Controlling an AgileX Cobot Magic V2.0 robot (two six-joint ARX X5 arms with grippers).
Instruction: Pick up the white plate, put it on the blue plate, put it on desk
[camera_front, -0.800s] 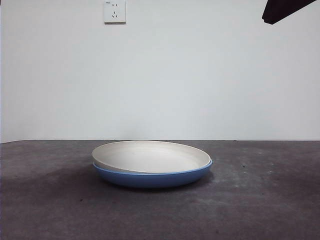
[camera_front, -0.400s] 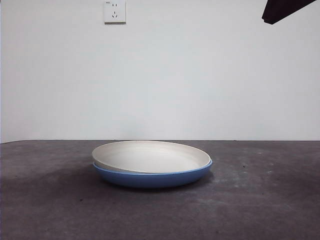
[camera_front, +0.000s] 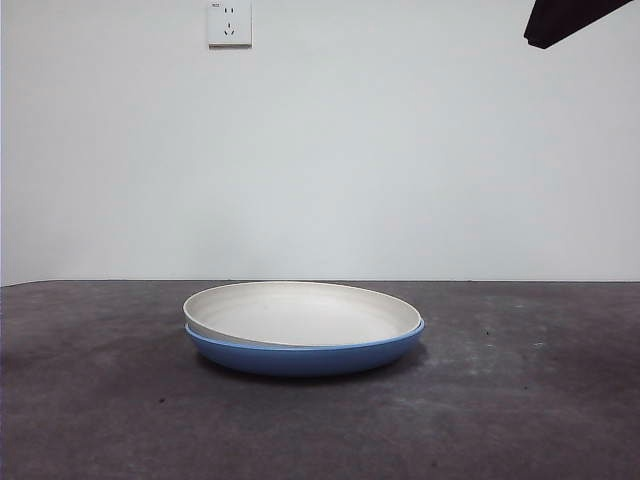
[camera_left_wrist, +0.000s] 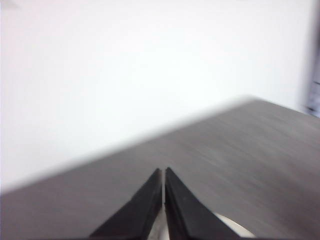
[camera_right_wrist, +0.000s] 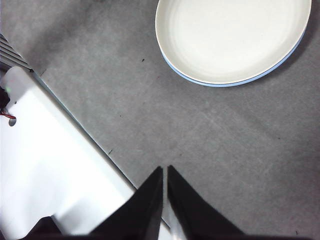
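Note:
The white plate (camera_front: 300, 312) sits nested in the blue plate (camera_front: 305, 356) at the middle of the desk (camera_front: 520, 400), slightly off-centre, its left rim raised over the blue rim. Both show in the right wrist view, the white plate (camera_right_wrist: 232, 37) with a thin crescent of the blue plate (camera_right_wrist: 235, 83) under it. My right gripper (camera_right_wrist: 164, 172) is shut and empty, high above the desk and well away from the plates. My left gripper (camera_left_wrist: 163, 174) is shut and empty, raised over the desk (camera_left_wrist: 240, 155). A black arm tip (camera_front: 565, 20) shows at the front view's top right corner.
A white wall with a socket (camera_front: 229, 22) stands behind the desk. In the right wrist view a white panel (camera_right_wrist: 55, 165) runs along the desk's edge. A pale rounded edge (camera_left_wrist: 235, 227) shows beside my left jaws.

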